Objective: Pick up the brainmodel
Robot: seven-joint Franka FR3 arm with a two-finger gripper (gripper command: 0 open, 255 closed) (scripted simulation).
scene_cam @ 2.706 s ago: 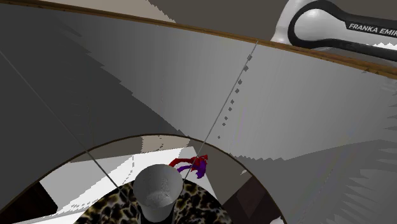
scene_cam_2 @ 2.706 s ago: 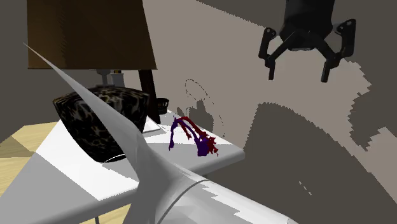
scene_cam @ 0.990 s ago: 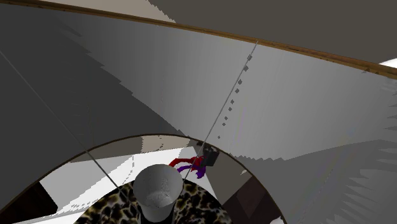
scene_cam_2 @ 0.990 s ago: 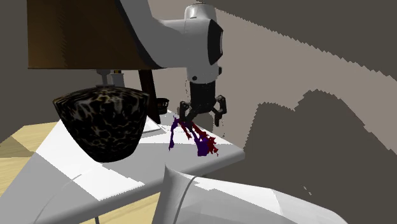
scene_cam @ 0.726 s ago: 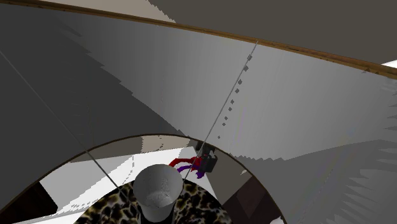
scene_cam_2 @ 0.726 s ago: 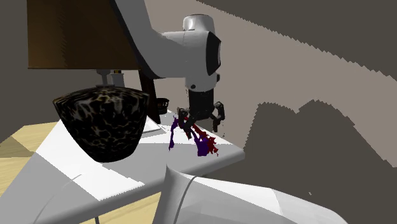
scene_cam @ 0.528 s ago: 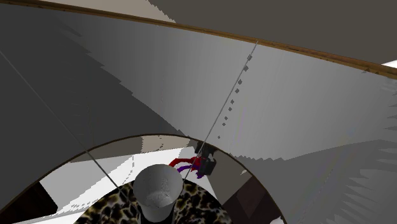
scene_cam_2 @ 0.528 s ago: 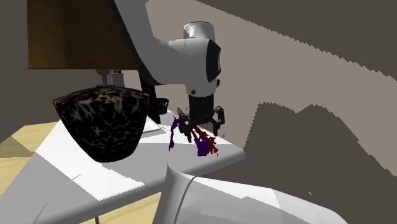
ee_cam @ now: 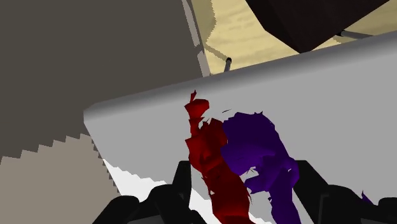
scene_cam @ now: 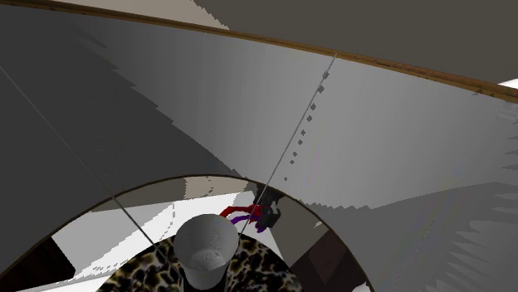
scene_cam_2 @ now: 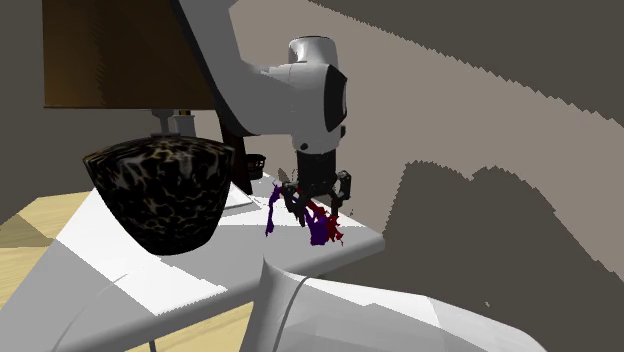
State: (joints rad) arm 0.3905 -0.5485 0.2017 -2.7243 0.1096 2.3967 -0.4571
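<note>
Red and purple, the brain model (scene_cam: 242, 215) shows in the shoulder view with the black gripper (scene_cam: 268, 216) right against it. The second exterior view has the gripper low over it near the white table (scene_cam_2: 240, 245) edge, a mottled vase (scene_cam_2: 160, 195) nearby. In the wrist view, the fingers (ee_cam: 312, 181) stand apart, flanking it.

Shoulder view: high, well behind the gripper (scene_cam: 267, 214), looking down from far. Second exterior view: side-on, nearer, about level with gripper. Wrist view: close, along the fingers (ee_cam: 312, 181). All three share the brainmodel (ee_cam: 251, 143) beneath it.
</note>
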